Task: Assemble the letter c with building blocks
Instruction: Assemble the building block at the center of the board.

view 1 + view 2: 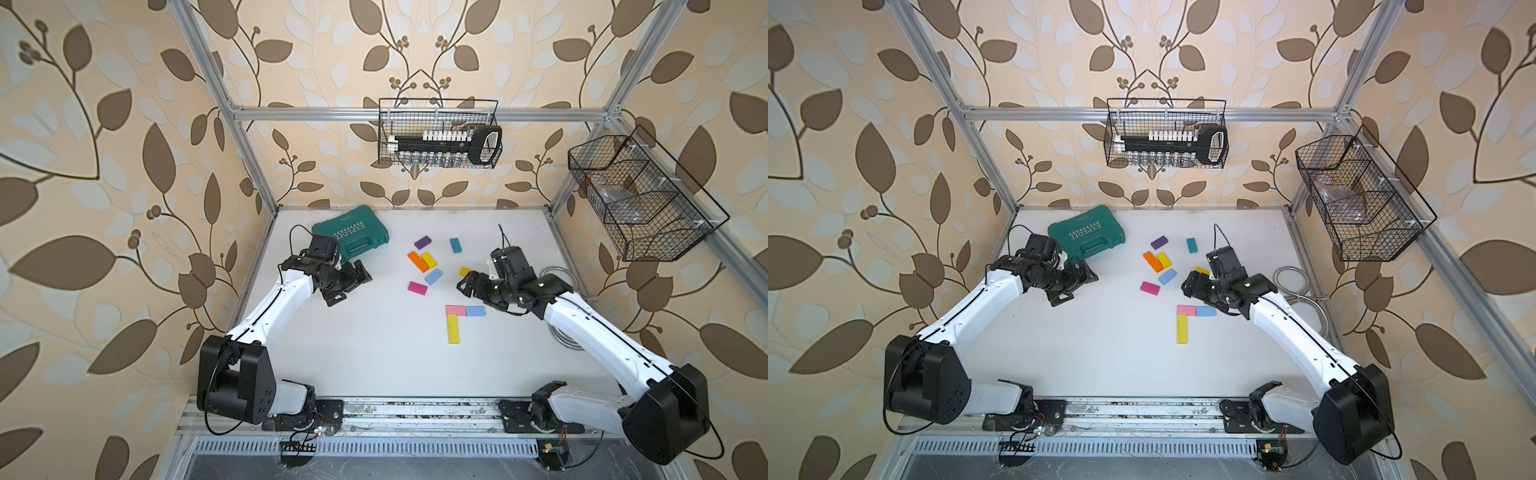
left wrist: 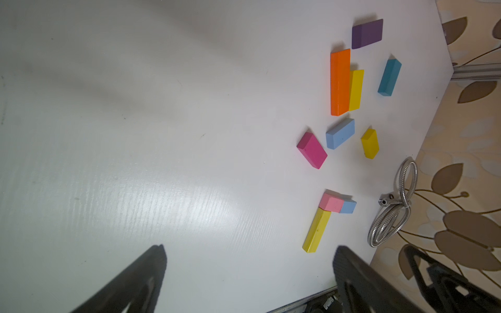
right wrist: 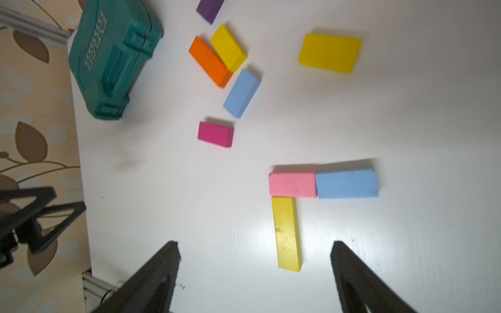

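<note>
left pincer [image 1: 348,284]: wide open, empty | right pincer [image 1: 464,285]: open, empty, near short yellow block [image 3: 329,52] | handling: judged light, rigid, smooth-sided | hold: across the narrow width, mid-length

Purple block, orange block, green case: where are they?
purple block [image 1: 423,242]: in a top view, top face.
orange block [image 1: 418,262]: in a top view, top face.
green case [image 1: 357,232]: in a top view, lid middle.

White arm shells [image 1: 274,307], black joint housings [image 1: 245,386], thin black cables [image 1: 291,239]
</note>
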`<state>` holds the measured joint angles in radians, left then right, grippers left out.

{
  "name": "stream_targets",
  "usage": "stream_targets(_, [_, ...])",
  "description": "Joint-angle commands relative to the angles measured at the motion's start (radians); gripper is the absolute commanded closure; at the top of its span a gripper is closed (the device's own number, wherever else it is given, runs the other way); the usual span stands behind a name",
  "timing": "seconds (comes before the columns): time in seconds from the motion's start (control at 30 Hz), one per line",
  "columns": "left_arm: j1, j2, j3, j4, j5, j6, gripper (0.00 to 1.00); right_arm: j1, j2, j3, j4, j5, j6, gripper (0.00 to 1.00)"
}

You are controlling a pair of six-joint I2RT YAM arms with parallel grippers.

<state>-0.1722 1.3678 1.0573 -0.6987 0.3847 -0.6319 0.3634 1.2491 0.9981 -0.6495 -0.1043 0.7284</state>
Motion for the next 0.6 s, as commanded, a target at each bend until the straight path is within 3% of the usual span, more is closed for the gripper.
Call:
stream_targets(0.0, [-0.016, -0.015, -0.010, -0.001, 0.011, 0.011, 0.01, -0.082, 0.064, 0.035, -0.100, -0.006, -0.101, 0.15])
stream_targets(0.2, [-0.034, 0.008, -0.005, 0.024, 0.023, -0.008, 0.01, -0.127, 0.110, -0.042, -0.006, -0.085, -0.082, 0.15])
stream_targets(0.57, [-0.052, 0.041, 0.007, 0.040, 0.022, -0.011, 0.01, -0.146, 0.217, -0.156, 0.128, -0.056, -0.079, 0.14])
